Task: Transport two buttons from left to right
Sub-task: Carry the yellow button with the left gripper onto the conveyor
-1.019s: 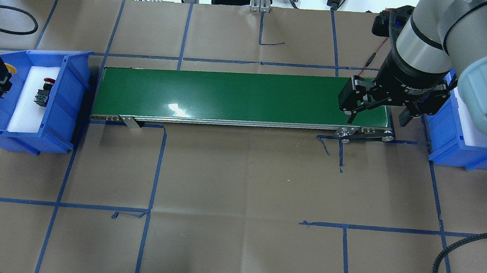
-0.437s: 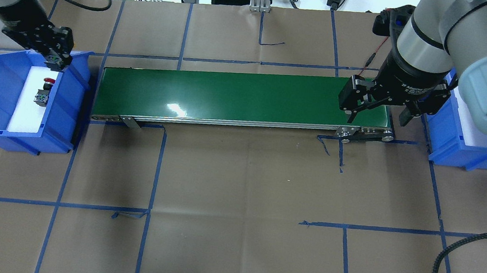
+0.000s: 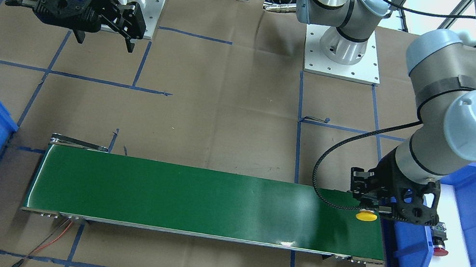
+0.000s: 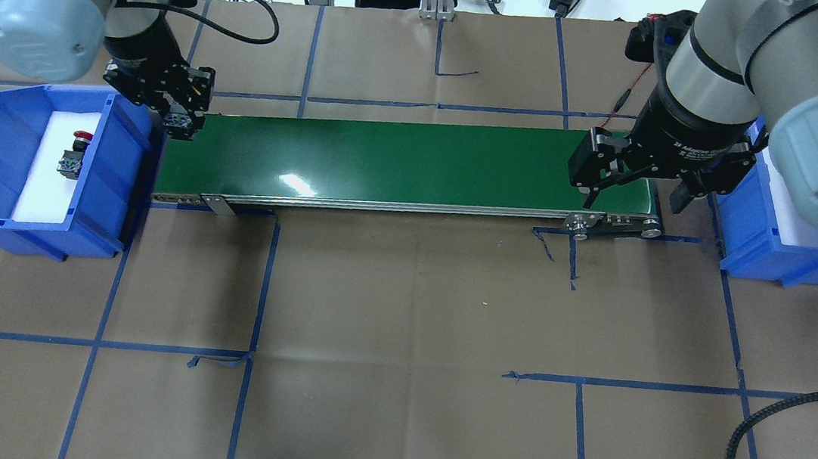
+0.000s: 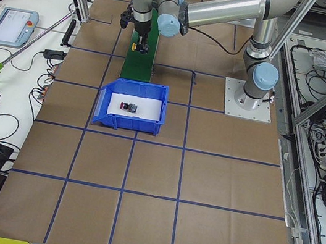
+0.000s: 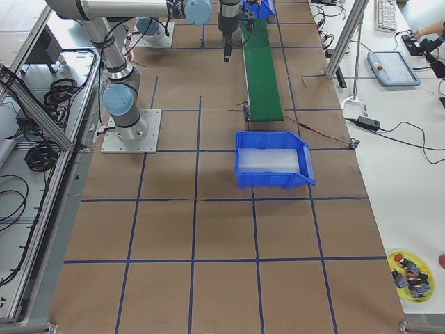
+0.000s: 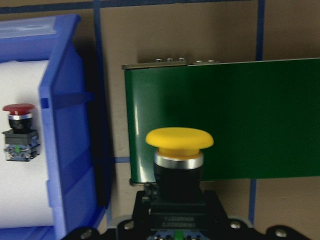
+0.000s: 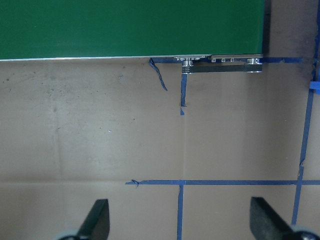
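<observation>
Left end effector (image 4: 181, 123) swung from bin (image 4: 120, 161) over belt (image 4: 401, 160), pinching yellow button (image 3: 366, 216), 1 of 2; next lower, release; right end effector (image 4: 633, 196) spread

Lit brightly and evenly from overhead. Throws a white glare patch on the green conveyor belt (image 4: 300, 184) and soft shadows beside the blue bin (image 4: 117, 184). Washes out past the bench (image 4: 447, 302). Keeps the yellow button (image 7: 179, 138) sharp; blurs, seemingly, the fingers (image 8: 97, 220) of the right gripper (image 8: 178, 210).
</observation>
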{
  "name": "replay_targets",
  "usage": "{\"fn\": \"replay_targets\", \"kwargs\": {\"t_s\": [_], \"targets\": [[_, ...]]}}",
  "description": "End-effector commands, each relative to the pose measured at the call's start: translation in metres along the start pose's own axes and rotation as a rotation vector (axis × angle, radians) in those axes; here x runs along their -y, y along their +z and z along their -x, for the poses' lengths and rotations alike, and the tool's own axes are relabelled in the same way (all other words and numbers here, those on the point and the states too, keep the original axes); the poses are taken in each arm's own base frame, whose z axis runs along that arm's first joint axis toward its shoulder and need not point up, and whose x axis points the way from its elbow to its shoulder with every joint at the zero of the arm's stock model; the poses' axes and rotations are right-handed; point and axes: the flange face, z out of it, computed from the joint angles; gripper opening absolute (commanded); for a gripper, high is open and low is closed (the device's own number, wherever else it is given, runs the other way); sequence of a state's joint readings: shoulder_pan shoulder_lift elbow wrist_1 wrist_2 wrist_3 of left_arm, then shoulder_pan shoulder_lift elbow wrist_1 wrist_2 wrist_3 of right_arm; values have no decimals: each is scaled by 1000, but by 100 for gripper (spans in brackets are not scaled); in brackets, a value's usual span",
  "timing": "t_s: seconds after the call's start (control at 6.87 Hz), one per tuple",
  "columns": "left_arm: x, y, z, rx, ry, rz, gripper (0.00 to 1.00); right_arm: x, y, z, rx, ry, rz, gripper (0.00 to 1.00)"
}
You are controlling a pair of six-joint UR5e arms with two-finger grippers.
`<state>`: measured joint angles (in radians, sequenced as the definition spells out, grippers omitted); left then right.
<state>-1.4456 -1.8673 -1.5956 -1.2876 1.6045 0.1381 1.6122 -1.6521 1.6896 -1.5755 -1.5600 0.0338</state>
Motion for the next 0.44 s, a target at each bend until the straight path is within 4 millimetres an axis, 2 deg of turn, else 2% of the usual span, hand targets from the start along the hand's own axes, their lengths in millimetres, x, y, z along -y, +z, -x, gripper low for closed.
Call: {"fn": "replay_targets", "kwargs": {"t_s": [0.0, 0.29], "targets": [[-1, 52, -19, 2, 8, -8, 0, 0, 1, 0, 0, 0, 2, 100], [-6, 98, -21, 9, 13, -58, 2, 0, 3, -1, 0, 2, 6, 100]]}}
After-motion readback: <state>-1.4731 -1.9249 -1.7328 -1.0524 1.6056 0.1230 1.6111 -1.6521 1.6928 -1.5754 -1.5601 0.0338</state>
